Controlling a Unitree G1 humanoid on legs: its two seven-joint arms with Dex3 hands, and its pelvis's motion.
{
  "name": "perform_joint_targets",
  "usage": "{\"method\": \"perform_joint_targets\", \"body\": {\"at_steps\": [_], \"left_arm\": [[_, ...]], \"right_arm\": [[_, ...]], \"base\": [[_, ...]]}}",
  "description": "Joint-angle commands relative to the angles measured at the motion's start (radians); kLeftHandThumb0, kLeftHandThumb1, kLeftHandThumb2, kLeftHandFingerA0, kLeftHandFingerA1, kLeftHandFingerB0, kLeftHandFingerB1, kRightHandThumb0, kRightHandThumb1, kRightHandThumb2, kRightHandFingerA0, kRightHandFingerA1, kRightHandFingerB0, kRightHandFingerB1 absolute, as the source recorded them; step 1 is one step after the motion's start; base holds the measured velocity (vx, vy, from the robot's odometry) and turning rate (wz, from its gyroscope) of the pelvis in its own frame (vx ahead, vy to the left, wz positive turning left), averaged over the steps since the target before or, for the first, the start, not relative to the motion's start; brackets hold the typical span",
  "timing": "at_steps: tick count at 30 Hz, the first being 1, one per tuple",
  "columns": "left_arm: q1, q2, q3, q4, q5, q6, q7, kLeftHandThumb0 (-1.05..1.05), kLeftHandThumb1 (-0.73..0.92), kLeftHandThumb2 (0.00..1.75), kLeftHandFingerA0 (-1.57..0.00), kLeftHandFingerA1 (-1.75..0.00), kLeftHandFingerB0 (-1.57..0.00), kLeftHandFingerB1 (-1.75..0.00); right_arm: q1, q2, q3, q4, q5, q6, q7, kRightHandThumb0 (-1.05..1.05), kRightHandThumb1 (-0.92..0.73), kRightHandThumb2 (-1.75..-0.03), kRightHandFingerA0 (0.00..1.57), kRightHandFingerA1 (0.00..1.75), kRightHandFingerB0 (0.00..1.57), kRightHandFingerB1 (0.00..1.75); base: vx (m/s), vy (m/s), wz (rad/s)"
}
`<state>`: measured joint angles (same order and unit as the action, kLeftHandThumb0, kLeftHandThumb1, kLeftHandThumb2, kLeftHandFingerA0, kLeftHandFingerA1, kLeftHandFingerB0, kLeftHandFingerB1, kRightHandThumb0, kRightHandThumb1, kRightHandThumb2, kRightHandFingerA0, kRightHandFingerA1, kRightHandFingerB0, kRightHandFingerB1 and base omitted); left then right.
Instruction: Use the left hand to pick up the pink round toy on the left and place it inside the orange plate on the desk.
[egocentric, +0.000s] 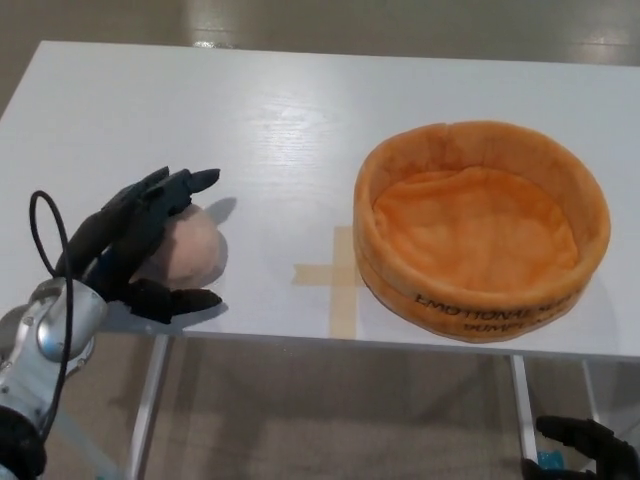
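The pink round toy (193, 249) lies near the front left edge of the white desk (250, 120). My left hand (135, 240) covers the toy's left side, fingers spread over its top and thumb low in front; the fingers are apart and not closed on it. The orange plush plate (480, 226), round with a tall soft rim, sits empty on the right of the desk. Far down at the bottom right, below the desk, part of my right hand (585, 446) shows.
A cross of tan tape (335, 276) marks the desk between the toy and the plate. The desk's front edge runs just below the toy. Under it are the desk legs (148, 410) and the floor.
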<state>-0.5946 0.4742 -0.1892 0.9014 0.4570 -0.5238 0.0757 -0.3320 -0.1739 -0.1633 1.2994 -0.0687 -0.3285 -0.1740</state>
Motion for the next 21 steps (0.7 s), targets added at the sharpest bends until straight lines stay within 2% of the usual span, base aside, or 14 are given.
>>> {"method": "perform_joint_targets", "body": {"at_steps": [1, 2, 3, 4, 5, 6, 7, 10, 11, 14, 17, 18, 19, 21], "left_arm": [[-0.012, -0.021, -0.007, 0.078, -0.014, -0.022, 0.018, -0.22, 0.67, 0.60, -0.59, -0.43, -0.38, -0.33], [-0.014, -0.025, 0.001, 0.086, -0.028, -0.020, 0.008, -0.21, 0.73, 0.62, -0.80, -0.49, -0.47, -0.36], [-0.016, -0.030, 0.009, 0.095, -0.042, -0.017, -0.001, -0.21, 0.73, 0.62, -0.80, -0.49, -0.47, -0.36], [-0.019, -0.035, 0.015, 0.103, -0.052, -0.006, -0.009, -0.21, 0.80, 0.65, -1.14, -0.65, -0.74, -0.46], [-0.022, -0.040, 0.022, 0.113, -0.059, 0.005, -0.017, -0.21, 0.80, 0.65, -1.14, -0.65, -0.74, -0.46], [-0.023, -0.043, 0.026, 0.116, -0.063, 0.007, -0.014, -0.20, 0.81, 0.64, -1.14, -0.86, -0.83, -0.50], [-0.024, -0.047, 0.029, 0.117, -0.062, 0.005, 0.000, -0.17, 0.79, 0.66, -1.11, -0.97, -0.84, -0.55], [-0.026, -0.049, 0.029, 0.120, -0.059, 0.001, 0.014, -0.17, 0.79, 0.66, -1.11, -0.97, -0.84, -0.55], [-0.027, -0.048, 0.030, 0.110, -0.058, 0.002, 0.018, -0.16, 0.77, 0.68, -1.08, -1.00, -0.83, -0.56], [-0.028, -0.048, 0.031, 0.103, -0.060, -0.006, 0.024, -0.16, 0.78, 0.67, -1.07, -1.01, -0.83, -0.55], [-0.025, -0.048, 0.031, 0.093, -0.058, -0.011, 0.031, -0.17, 0.78, 0.67, -1.07, -1.02, -0.83, -0.55], [-0.024, -0.054, 0.036, 0.080, -0.063, -0.013, 0.043, -0.19, 0.77, 0.68, -1.02, -1.20, -0.84, -0.56], [-0.024, -0.056, 0.037, 0.075, -0.064, -0.017, 0.048, -0.18, 0.77, 0.68, -1.00, -1.27, -0.84, -0.57], [-0.024, -0.057, 0.039, 0.069, -0.065, -0.021, 0.053, -0.18, 0.77, 0.68, -1.00, -1.27, -0.84, -0.57]], "right_arm": [[0.007, 0.004, 0.000, 0.010, 0.000, -0.008, -0.005, -0.23, -0.30, -0.92, 0.57, 0.87, 0.49, 0.72], [0.008, 0.004, 0.000, 0.010, 0.000, -0.009, -0.006, -0.23, -0.31, -0.91, 0.58, 0.88, 0.49, 0.72], [0.008, 0.005, 0.000, 0.010, 0.000, -0.011, -0.007, -0.23, -0.31, -0.91, 0.58, 0.88, 0.49, 0.72], [0.009, 0.005, 0.000, 0.010, 0.000, -0.012, -0.007, -0.20, -0.34, -0.84, 0.53, 0.94, 0.50, 0.72], [0.008, 0.005, 0.001, 0.010, -0.001, -0.012, -0.007, -0.20, -0.34, -0.84, 0.53, 0.94, 0.50, 0.72], [0.007, 0.005, 0.001, 0.009, -0.001, -0.011, -0.009, -0.17, -0.34, -0.85, 0.52, 0.96, 0.50, 0.73], [0.006, 0.006, 0.001, 0.009, -0.001, -0.011, -0.011, -0.14, -0.28, -0.94, 0.58, 0.81, 0.50, 0.72], [0.006, 0.007, -0.001, 0.010, 0.000, -0.012, -0.014, -0.14, -0.28, -0.94, 0.58, 0.81, 0.50, 0.72], [0.005, 0.008, 0.000, 0.009, 0.000, -0.013, -0.015, -0.18, -0.33, -0.84, 0.54, 0.97, 0.51, 0.73], [0.003, 0.007, -0.001, 0.009, 0.002, -0.007, -0.008, -0.20, -0.33, -0.88, 0.57, 0.88, 0.48, 0.71], [0.005, 0.007, -0.003, 0.010, 0.004, -0.008, -0.005, -0.20, -0.34, -0.84, 0.53, 0.96, 0.50, 0.72], [0.005, 0.007, -0.006, 0.011, 0.008, -0.001, -0.002, -0.22, -0.32, -0.91, 0.55, 0.88, 0.48, 0.71], [0.005, 0.007, -0.006, 0.011, 0.008, -0.001, -0.002, -0.21, -0.32, -0.91, 0.56, 0.88, 0.48, 0.72], [0.006, 0.007, -0.007, 0.011, 0.008, -0.003, -0.002, -0.21, -0.32, -0.91, 0.56, 0.88, 0.48, 0.72]], "base": [[0.00, 0.000, 0.00], [0.00, 0.000, 0.00], [0.00, 0.000, 0.00], [0.00, 0.000, 0.00], [0.00, 0.000, 0.00], [0.00, 0.000, 0.00], [0.00, 0.000, 0.00], [0.00, 0.000, 0.00], [0.00, 0.000, 0.00], [0.00, 0.000, 0.00], [0.00, 0.000, 0.00], [0.00, 0.000, 0.00], [0.00, 0.000, 0.00], [0.00, 0.000, 0.00]]}}
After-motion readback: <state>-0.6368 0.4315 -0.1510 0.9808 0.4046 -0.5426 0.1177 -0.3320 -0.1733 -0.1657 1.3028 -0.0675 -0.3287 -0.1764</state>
